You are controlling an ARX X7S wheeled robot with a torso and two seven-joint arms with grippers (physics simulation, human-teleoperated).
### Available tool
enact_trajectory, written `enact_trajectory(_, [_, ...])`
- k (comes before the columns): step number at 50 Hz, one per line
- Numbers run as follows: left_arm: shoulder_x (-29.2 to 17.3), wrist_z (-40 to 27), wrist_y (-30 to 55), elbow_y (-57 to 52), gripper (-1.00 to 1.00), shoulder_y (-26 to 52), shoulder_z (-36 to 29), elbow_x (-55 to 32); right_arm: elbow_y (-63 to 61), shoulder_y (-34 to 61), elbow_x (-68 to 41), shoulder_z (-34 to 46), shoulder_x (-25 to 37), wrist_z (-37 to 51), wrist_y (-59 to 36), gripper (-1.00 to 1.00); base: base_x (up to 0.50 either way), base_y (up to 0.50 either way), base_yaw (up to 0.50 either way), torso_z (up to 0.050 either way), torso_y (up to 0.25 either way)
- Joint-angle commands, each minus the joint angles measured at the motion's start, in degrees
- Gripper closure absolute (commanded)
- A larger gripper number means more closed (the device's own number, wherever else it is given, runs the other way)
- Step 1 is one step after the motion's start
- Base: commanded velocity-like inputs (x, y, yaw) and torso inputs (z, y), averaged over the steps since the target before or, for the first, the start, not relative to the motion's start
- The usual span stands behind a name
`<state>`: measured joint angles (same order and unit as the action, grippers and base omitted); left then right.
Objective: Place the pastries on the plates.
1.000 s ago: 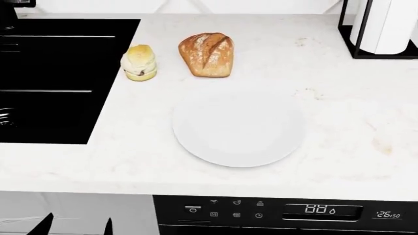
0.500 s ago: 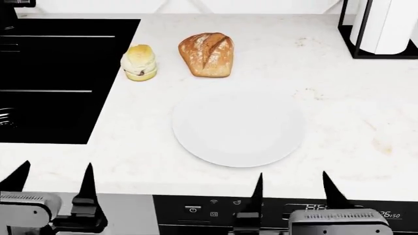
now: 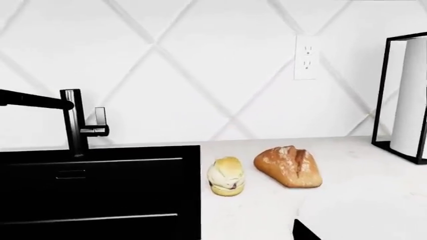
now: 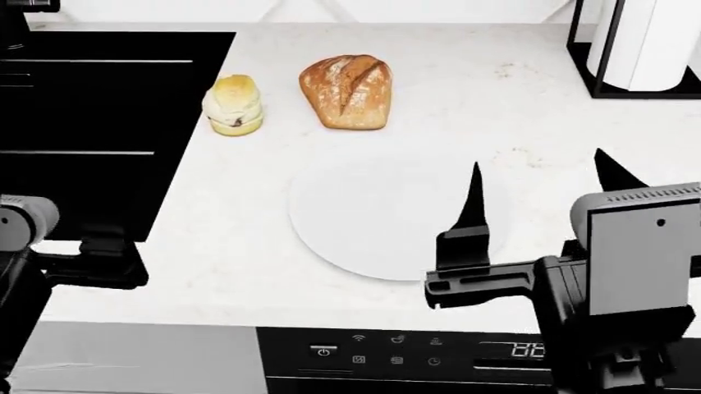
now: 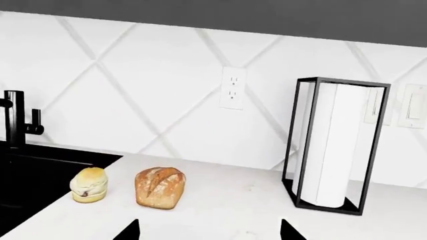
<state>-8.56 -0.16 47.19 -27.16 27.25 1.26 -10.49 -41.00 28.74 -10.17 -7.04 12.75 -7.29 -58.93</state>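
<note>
Golden-brown crusty oval loaf [image 4: 346, 91] and pale-yellow berry-spotted bun [image 4: 233, 104] sit side by side on white marble counter [image 4: 570, 164], beyond round white plate [image 4: 373, 222]; my right claw [image 4: 537, 193] spread wide, left claw's [image 4: 66, 246] gape I cannot tell.

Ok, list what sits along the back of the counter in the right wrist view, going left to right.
Black faucet → small pale-yellow bun → golden-brown crusty loaf → white paper towel roll in a black wire holder.

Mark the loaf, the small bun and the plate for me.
loaf [image 4: 346, 91], head view, middle of its crust
bun [image 4: 233, 104], head view, its pale side
plate [image 4: 362, 213], head view, bare centre-left surface
</note>
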Motion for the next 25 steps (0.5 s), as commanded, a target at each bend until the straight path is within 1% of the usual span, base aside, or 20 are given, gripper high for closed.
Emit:
enact_trajectory(1, [-1.77, 0.41, 2.63, 4.18, -1.0, 5.08, 1.17, 0.1, 1.06, 5.31, -2.61, -2.51, 2.91, -3.89, -6.58, -1.0, 0.19, -0.03, 0.0, 0.0, 0.0])
enact_trajectory(3, [-1.87, 0.89, 3.43, 3.71, -1.0, 4.78, 1.66, -0.73, 0.45, 4.72, -3.06, -3.13, 3.31, -4.42, -6.86, -1.0, 0.19, -0.09, 0.0, 0.0, 0.0])
enact_trajectory(4, [-2.11, 0.23, 1.56, 3.56, -1.0, 3.96, 1.31, 0.33, -0.16, 4.64, -2.87, -4.42, 3.32, -3.95, -6.91, -1.0, 0.33, -0.09, 0.0, 0.0, 0.0])
enact_trajectory(6, [-1.69, 0.61, 1.17, 4.52, -1.0, 2.93, 2.31, -0.6, -0.49, 4.43, -3.68, -6.32, 3.01, -4.53, -6.67, -1.0, 0.42, -0.1, 0.0, 0.0, 0.0])
enact_trajectory(8, [-1.88, 0.63, 0.41, 5.41, -1.0, 2.62, 2.17, -0.4, -0.12, 3.93, -3.55, -5.92, 3.25, -4.59, -6.3, -1.0, 0.46, -0.1, 0.0, 0.0, 0.0])
enact_trajectory(13, [-1.84, 0.43, 1.52, 4.62, -1.0, 3.29, 2.18, -0.91, 0.75, 4.78, -4.34, -5.96, 2.91, -5.04, -6.53, -1.0, 0.48, -0.09, 0.0, 0.0, 0.0])
enact_trajectory(14, [-2.25, 0.63, 1.48, 4.52, -1.0, 3.04, 1.37, -0.6, 0.85, 4.79, -4.31, -5.73, 2.93, -4.97, -6.63, -1.0, 0.5, -0.09, 0.0, 0.0, 0.0])
enact_trajectory(18, [-2.35, 0.68, 1.58, 4.61, -1.0, 2.94, 2.33, -1.25, 1.13, 4.78, -3.97, -3.54, 3.86, -5.06, -6.7, -1.0, 0.5, -0.1, 0.0, 0.0, 0.0])
enact_trajectory(25, [-2.76, 0.39, 1.61, 4.18, -1.0, 2.53, 2.49, -1.36, 1.13, 4.25, -4.12, -3.83, 3.59, -4.81, -6.32, -1.0, 0.5, -0.07, 0.0, 0.0, 0.0])
